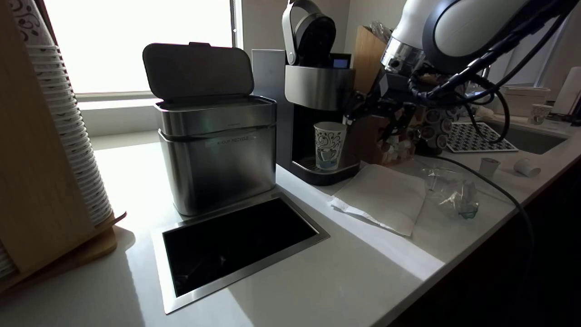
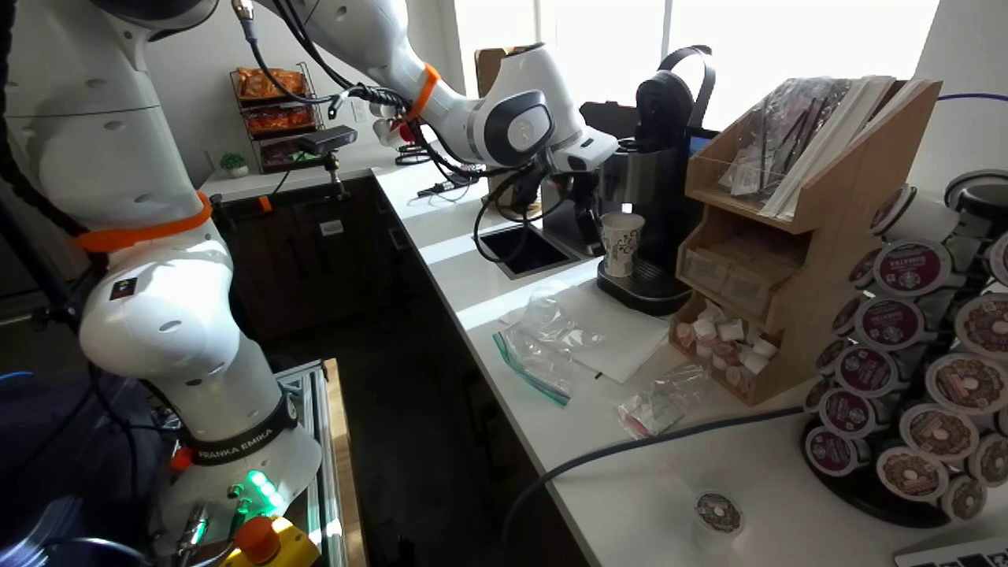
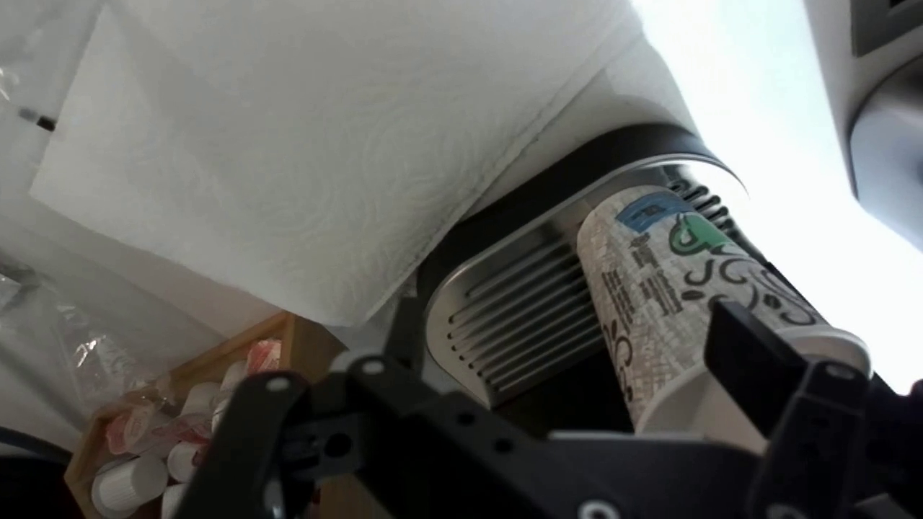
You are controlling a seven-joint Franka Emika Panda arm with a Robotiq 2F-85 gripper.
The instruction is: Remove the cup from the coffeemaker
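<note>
Currently the gripper point(image 3: 566, 321) has its two fingers point(image 3: 753, 371) spread wide. In the wrist view one finger overlaps the rim of the white paper cup point(image 3: 670, 277); whether it touches the rim or reaches inside, I cannot tell. The cup stands upright just beside the gripper, on the drip base point(image 3: 515, 335) of the coffeemaker point(image 1: 317, 88). Below the gripper, next to that base, lies a white paper towel point(image 3: 324, 144). Near the gripper stands a wooden organizer point(image 2: 835, 268); farther from the gripper than the cup stands a steel box point(image 1: 227, 168), lid raised.
</note>
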